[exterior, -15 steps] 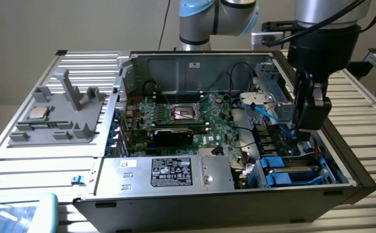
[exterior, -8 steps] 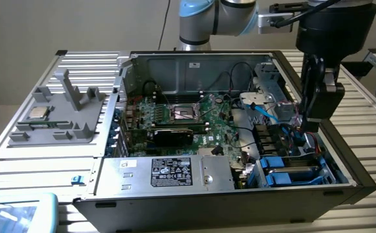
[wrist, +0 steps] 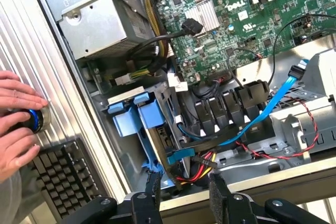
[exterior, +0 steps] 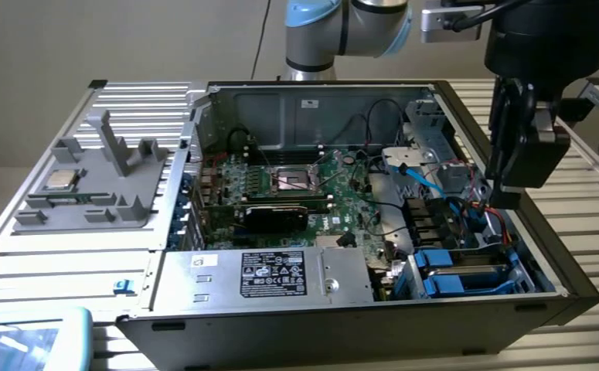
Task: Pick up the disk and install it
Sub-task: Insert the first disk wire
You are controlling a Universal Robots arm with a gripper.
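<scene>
Gripper (wrist: 184, 200) open, empty, above the disk (wrist: 134, 121), apparently seated in the case's (exterior: 330, 340) near bay, the exterior view's right

disk (exterior: 471, 272): silver-grey, bright blue frame (exterior: 435, 281). Motherboard (exterior: 356, 205) green. Supply box (exterior: 201, 282) grey, black label (exterior: 272, 273). Data cable (wrist: 265, 111) light blue. Desk (exterior: 73, 263) ribbed silver. Gripper (wrist: 185, 195) black.

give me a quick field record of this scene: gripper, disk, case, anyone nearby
gripper: gripper open and empty, hovering over the drive-bay corner of the case
disk: disk in its blue frame, sitting in the drive bay, not touched by the gripper
case: computer case with its side open, motherboard and grey box exposed
person: hand on a blue-lit knob outside the case, next to a keyboard
</scene>
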